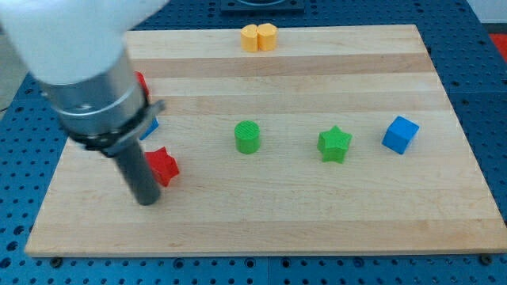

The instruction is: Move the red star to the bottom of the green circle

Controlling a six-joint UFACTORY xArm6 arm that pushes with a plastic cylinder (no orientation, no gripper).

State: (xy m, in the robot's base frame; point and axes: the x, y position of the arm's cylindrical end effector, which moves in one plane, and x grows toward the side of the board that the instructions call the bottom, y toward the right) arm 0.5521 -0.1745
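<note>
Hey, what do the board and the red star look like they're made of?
The board looks like pale wood with a smooth finish: lengthwise grain and plank seams show. The red star, just right of my tip, looks like matte painted wood or plastic; its uniform colour hides which.

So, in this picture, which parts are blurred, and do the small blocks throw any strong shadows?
Camera view: the big pale arm housing near the lens is soft and out of focus; the dark rod's end, my tip, is sharper, beside the red star block. The green round block throws only a faint shadow on the wooden board.

Green star (334, 144), blue cube (400, 134) and two yellow blocks (259, 37) sit on the wooden board (317, 214).
</note>
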